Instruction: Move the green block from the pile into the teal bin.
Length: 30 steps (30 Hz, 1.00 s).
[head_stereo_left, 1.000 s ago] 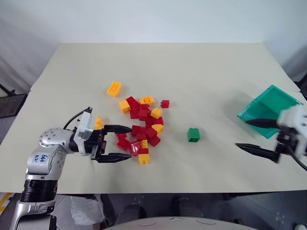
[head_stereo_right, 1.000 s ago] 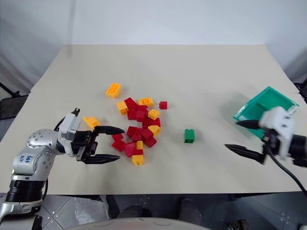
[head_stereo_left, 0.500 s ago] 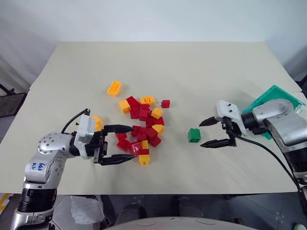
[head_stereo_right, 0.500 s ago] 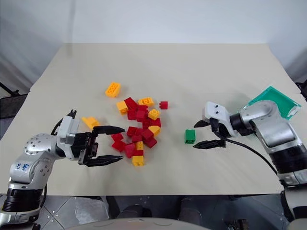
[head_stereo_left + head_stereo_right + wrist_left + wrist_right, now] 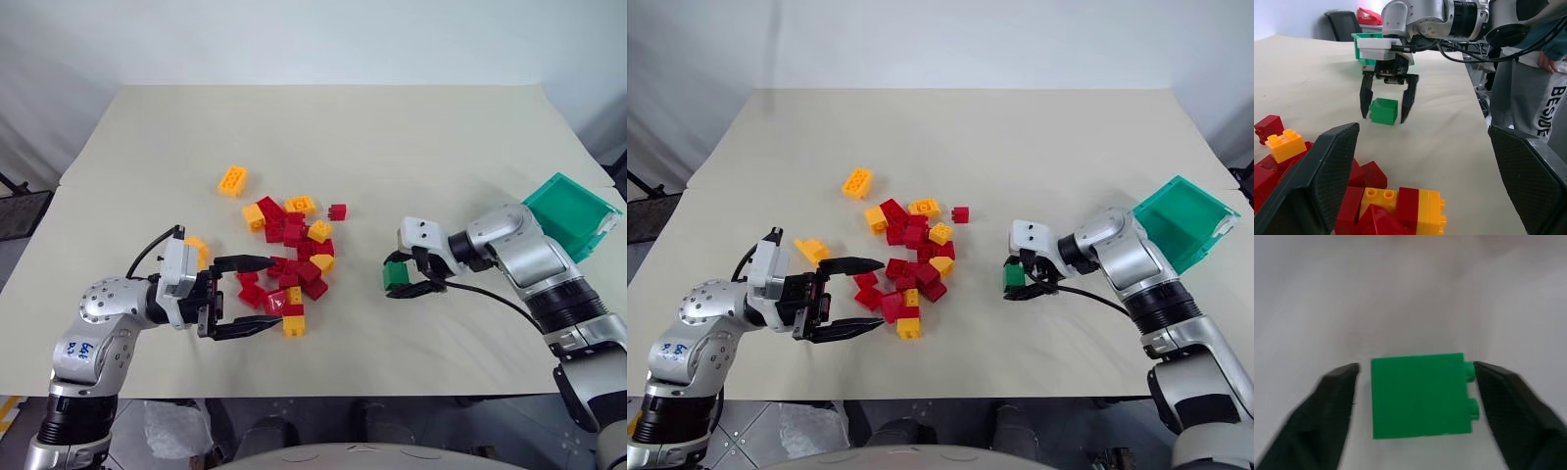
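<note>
The green block point(image 5: 396, 276) lies on the table to the right of the pile point(image 5: 294, 257) of red and yellow bricks, clear of it. My right gripper point(image 5: 1383, 117) points down at the block with one finger on each side. In the right wrist view one finger point(image 5: 1337, 396) leaves a thin gap and the other meets the studs of the block point(image 5: 1420, 396). My left gripper point(image 5: 267, 293) stands open at the pile's left edge, holding nothing. The teal bin point(image 5: 570, 211) sits at the table's right edge, behind my right arm.
A lone orange brick point(image 5: 233, 180) lies above and left of the pile, and a small red one point(image 5: 337, 211) to its upper right. A person point(image 5: 1535, 93) stands beyond the table's near edge. Bare table stretches between the block and the bin.
My right arm swung in from beside the teal bin, came down over the green block, and its fingers narrowed around it. The left gripper stayed put, still open.
</note>
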{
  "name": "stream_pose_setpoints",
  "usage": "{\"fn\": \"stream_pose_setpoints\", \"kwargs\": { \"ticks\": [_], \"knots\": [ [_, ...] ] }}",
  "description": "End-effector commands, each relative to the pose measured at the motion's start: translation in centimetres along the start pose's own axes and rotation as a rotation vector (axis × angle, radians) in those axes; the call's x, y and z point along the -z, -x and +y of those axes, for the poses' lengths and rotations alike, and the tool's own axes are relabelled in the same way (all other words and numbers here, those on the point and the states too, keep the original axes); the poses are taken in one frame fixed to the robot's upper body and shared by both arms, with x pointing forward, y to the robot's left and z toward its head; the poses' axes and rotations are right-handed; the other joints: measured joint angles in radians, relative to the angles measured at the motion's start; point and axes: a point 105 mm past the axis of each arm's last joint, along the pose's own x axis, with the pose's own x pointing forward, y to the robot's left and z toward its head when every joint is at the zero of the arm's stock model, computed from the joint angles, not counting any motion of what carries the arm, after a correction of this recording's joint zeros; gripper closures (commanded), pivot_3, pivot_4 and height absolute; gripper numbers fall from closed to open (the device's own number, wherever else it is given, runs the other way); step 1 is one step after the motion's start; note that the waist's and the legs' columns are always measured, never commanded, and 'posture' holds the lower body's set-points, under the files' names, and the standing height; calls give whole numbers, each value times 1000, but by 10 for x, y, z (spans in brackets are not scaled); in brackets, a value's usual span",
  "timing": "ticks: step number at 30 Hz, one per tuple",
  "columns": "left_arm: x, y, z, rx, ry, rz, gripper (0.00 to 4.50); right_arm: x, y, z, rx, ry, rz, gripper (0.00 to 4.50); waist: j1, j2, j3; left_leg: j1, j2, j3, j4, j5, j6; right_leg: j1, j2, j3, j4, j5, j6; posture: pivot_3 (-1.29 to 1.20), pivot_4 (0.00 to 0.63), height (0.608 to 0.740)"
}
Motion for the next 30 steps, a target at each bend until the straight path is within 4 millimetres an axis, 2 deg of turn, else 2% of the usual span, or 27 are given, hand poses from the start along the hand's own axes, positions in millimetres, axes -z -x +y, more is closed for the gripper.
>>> {"fn": "stream_pose_setpoints", "kwargs": {
  "ticks": [1, 2, 8, 12, 16, 20, 22, 30],
  "knots": [
    [-8, -3, 0, 23, -40, -27, 0, -11, 19, -4, 66, 21, -41, 2177, 1, 0, 0, 0, 0, 0, 0, 0, 0, 0, 0, 0, 0, 0, 0, 0, 150, 740],
    [-8, -5, 1, 29, -43, -32, 0, -12, 27, -5, 101, 9, -53, 2342, 2, 0, 0, 0, 0, 0, 0, 0, 0, 0, 0, 0, 0, 0, 0, 0, 150, 740],
    [-7, -20, 3, 98, -39, -65, 0, -17, 76, 1, 308, -89, -162, 2338, 12, 0, 0, 0, 0, 0, 0, 0, 0, 0, 0, 0, 0, 0, 0, 0, 150, 740],
    [-7, -29, 6, 133, -42, -81, 0, -12, 113, 0, 494, -155, -180, 2338, 22, 0, 0, 0, 0, 0, 0, 0, 0, 0, 0, 0, 0, 0, 0, 0, 150, 740],
    [-7, -47, 14, 146, -58, -102, 0, 18, 179, -9, 808, -215, -88, 2338, 29, 0, 0, 0, -1, 1, 0, 0, 0, 0, 0, 0, 0, 0, 1, 0, 150, 740],
    [-11, -66, 28, 112, -108, -130, 0, 60, 215, -14, 999, -257, 95, 2338, 27, 0, 0, 0, -1, 2, 0, 0, 1, 0, 0, -1, -1, 1, 1, 0, 150, 740],
    [-11, -76, 36, 78, -128, -121, 0, 71, 221, -19, 1044, -269, 128, 2338, 23, 0, 0, 0, -1, 4, -1, 0, 1, 0, 0, -1, -1, 1, 2, 0, 150, 740],
    [-17, -119, 63, -8, -177, -107, 0, 88, 198, -53, 1111, -303, 95, 2338, 3, 0, 0, 2, 0, 9, -1, 3, 2, 0, 0, 2, 0, 1, 2, 0, 150, 740]
  ]
}}
